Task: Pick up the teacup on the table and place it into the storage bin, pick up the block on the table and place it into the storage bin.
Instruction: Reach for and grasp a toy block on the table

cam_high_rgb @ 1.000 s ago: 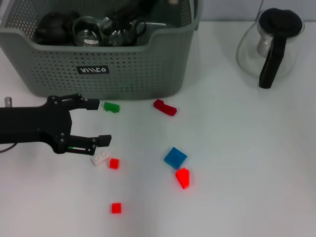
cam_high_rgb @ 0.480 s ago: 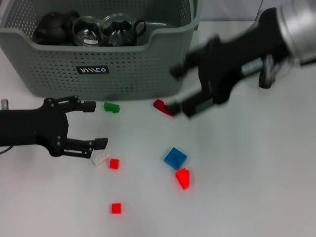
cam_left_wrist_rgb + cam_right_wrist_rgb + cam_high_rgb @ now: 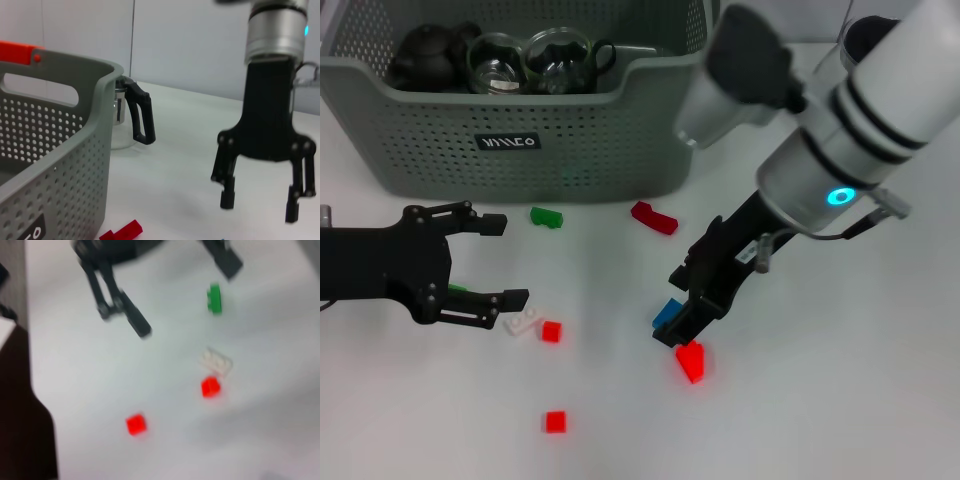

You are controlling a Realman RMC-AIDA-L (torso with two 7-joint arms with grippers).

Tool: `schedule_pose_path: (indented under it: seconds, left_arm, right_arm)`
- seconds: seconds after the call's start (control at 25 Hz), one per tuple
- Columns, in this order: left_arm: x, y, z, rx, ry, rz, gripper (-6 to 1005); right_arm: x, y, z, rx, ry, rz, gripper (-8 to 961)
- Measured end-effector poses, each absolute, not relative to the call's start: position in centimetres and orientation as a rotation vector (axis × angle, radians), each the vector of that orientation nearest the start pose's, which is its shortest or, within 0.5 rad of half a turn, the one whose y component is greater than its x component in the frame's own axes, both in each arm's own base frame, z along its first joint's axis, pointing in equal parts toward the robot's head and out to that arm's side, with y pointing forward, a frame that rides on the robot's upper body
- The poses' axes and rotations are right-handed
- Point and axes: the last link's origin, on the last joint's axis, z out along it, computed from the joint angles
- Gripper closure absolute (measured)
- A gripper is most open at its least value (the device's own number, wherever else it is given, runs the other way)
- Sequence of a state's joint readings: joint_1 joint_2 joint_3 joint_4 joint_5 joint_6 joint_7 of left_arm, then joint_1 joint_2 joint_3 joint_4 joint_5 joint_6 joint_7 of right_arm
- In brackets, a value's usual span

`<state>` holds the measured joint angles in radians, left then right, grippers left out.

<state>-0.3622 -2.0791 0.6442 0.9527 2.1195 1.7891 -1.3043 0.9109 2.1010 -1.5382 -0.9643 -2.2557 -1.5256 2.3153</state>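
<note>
The right end effector, fingers apart, hovers over the blue block on the tabletop and should descend and close, while the left end effector waits open near the storage bin.

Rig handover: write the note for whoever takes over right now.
Left gripper: open, empty, low over the table by the white block.
Right gripper: open, empty, over the blue block, just above the orange-red block.
Storage bin: at the far left of the table, holding dark and glass tea ware; no block visible inside.
On the table: green block, dark red block, two small red blocks; glass teapot far right, mostly hidden by the right arm.
Left: pick a block and bin it.
</note>
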Motion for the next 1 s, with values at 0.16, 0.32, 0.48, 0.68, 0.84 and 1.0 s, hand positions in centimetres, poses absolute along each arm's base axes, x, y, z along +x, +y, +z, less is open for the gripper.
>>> schedule_pose_path:
  seconds: [0.16,0.32,0.48,0.68,0.84,1.0]
  left_arm:
    - [-29.0,28.0,4.4,-2.810,-0.400,-0.508,48]
    - [-29.0,27.9,4.2,-2.810,-0.401,-0.512,48]
    - [-29.1,27.8,4.1,-2.810,-0.410,-0.519,48]
    - [-29.2,27.7,4.1,-2.809,-0.411,-0.521,48]
    - [-29.1,27.8,4.1,-2.808,-0.411,-0.524,48]
    - [-29.1,27.8,4.0,-2.810,-0.410,-0.529,48]
  right_arm:
    - [10.5,34.9,-10.1,-3.093,0.517,-0.585,158]
    - [10.6,34.9,-11.6,-3.039,0.455,-0.636,158]
    - [10.7,34.9,-12.5,-3.008,0.407,-0.652,159]
    - [11.1,35.0,-13.0,-2.986,0.396,-0.658,160]
    - [11.5,34.9,-13.4,-2.981,0.392,-0.670,160]
    - [11.7,34.8,-13.5,-2.981,0.396,-0.675,161]
